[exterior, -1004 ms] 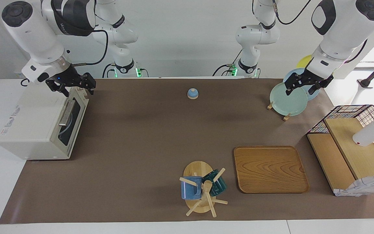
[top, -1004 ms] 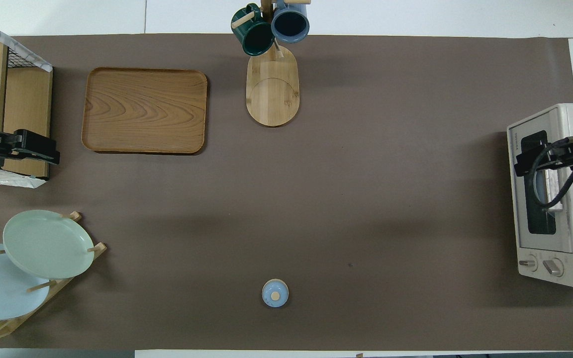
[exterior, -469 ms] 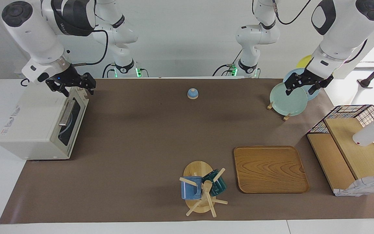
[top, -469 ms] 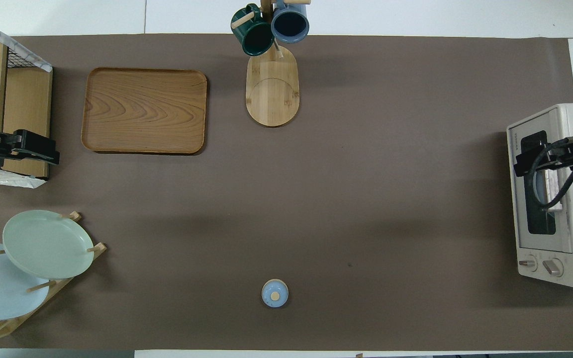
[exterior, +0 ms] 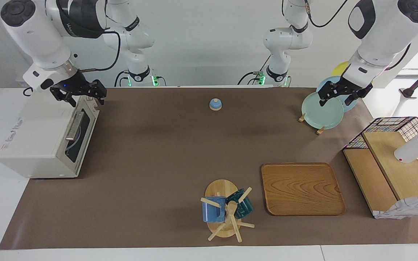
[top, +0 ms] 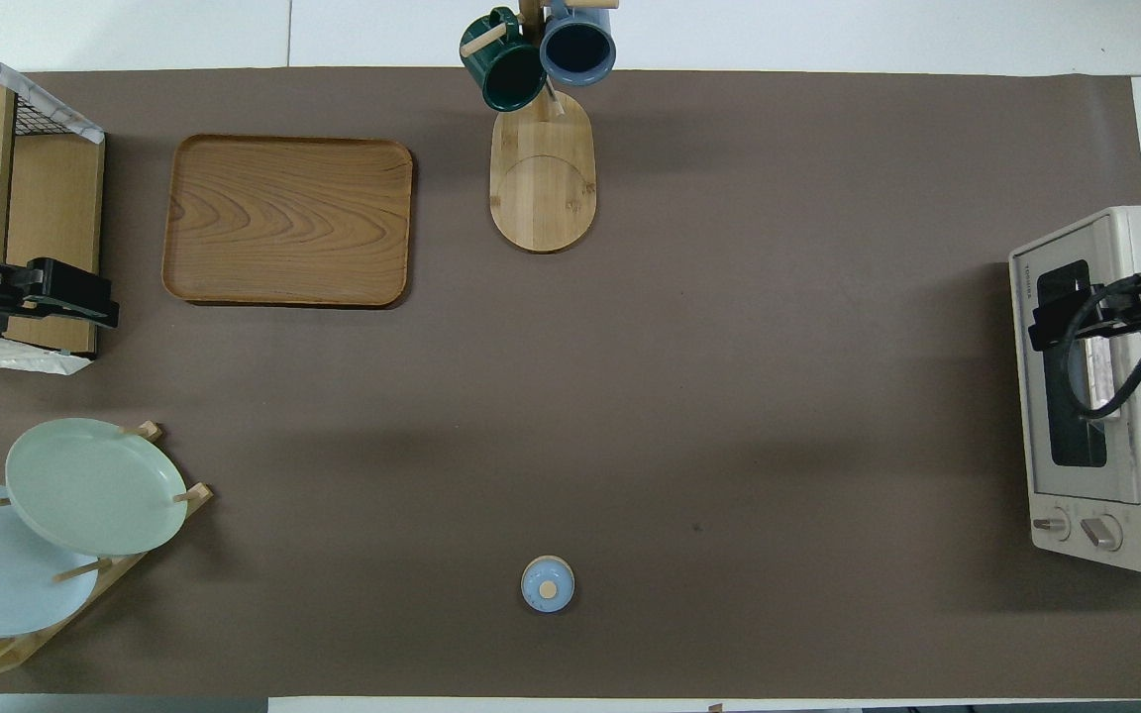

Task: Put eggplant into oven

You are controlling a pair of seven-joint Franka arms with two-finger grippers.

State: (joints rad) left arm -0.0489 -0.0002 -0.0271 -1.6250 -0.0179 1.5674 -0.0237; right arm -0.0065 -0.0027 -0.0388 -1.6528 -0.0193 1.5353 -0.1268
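Both arms hang raised, the right gripper (exterior: 84, 95) and left gripper (exterior: 340, 95) each spread wide.

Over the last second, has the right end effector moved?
Hardly: the right end effector is all but unmoved, still over the oven; open, empty.

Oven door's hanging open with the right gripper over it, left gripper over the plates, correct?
Not quite: the oven door is shut, its handle flat against the front, as the facing view shows. The right gripper is over the oven, but the left gripper is by the wooden shelf unit, not over the plates.
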